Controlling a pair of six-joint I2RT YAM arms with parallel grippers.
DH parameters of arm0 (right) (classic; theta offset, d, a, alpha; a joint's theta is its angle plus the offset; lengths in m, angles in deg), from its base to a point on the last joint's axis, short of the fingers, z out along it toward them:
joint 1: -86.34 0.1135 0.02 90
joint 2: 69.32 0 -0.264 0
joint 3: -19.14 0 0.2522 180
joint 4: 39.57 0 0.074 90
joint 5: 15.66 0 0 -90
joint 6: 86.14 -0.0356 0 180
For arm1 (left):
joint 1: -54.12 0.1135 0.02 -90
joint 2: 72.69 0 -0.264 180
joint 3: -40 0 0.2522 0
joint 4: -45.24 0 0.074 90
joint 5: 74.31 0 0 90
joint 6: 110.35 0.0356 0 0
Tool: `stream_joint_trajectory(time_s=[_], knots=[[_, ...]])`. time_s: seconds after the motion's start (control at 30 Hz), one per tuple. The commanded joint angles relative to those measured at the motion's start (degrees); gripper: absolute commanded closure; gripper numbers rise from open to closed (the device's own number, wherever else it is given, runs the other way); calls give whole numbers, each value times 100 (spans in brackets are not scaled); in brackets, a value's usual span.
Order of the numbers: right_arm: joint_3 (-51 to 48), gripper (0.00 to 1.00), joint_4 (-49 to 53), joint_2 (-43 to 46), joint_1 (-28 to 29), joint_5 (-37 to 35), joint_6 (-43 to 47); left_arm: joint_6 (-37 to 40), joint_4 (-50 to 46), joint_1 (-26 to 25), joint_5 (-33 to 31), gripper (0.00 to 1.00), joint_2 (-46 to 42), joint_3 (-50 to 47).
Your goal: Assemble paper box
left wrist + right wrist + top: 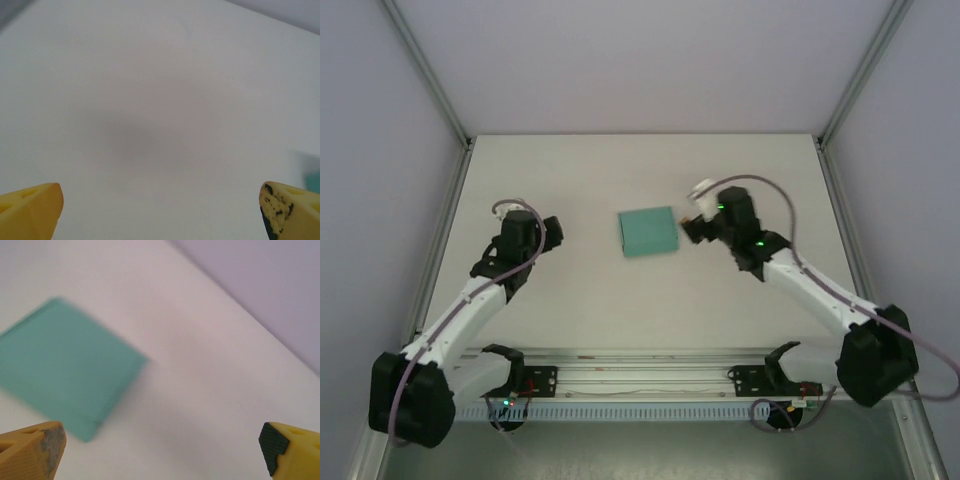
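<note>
The paper box (648,232) is a small flat teal-green rectangular box lying on the white table near its middle. In the right wrist view the paper box (62,365) lies at the left, beyond my yellow fingertips and apart from them. My right gripper (692,222) hovers just right of the box, open, with nothing between its fingers. My left gripper (556,232) stands open well to the left of the box over bare table. A sliver of teal (312,172) shows at the right edge of the left wrist view.
Metal frame posts (440,110) and pale walls enclose the table on the left, right and back. An aluminium rail (640,375) with the arm bases runs along the near edge. Open table surface (650,170) lies behind the box.
</note>
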Motion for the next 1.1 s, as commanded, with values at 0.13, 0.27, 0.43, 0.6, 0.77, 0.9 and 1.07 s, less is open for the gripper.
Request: stream_joint_trajectory(time_s=[0.13, 0.27, 0.43, 0.6, 0.77, 0.9, 1.07], knots=[[-1450, 0, -1629, 160, -1606, -56, -2656, 705, 1880, 843, -351, 0, 882, -373], [-1478, 0, -1654, -295, -1736, -16, -2292, 1349, 2901, 920, -329, 0, 1028, -679], [-2109, 0, -3473, -838, -1923, 229, -1898, 1849, 5124, 928, -299, 0, 1411, -1728], [-2612, 0, -5013, -1359, -2514, 372, -2346, 2009, 6815, 1005, 19, 0, 2351, -1956], [-2504, 0, -5398, -1821, -2724, 395, -2634, 2119, 6544, 948, 251, 0, 2543, -1807], [-2494, 1, -5226, -1746, -2671, 274, -2601, 2121, 6557, 948, 253, 0, 2537, -1799], [-2456, 0, -5075, -1708, -2671, 279, -2612, 2122, 6576, 948, 248, 0, 2552, -1803]])
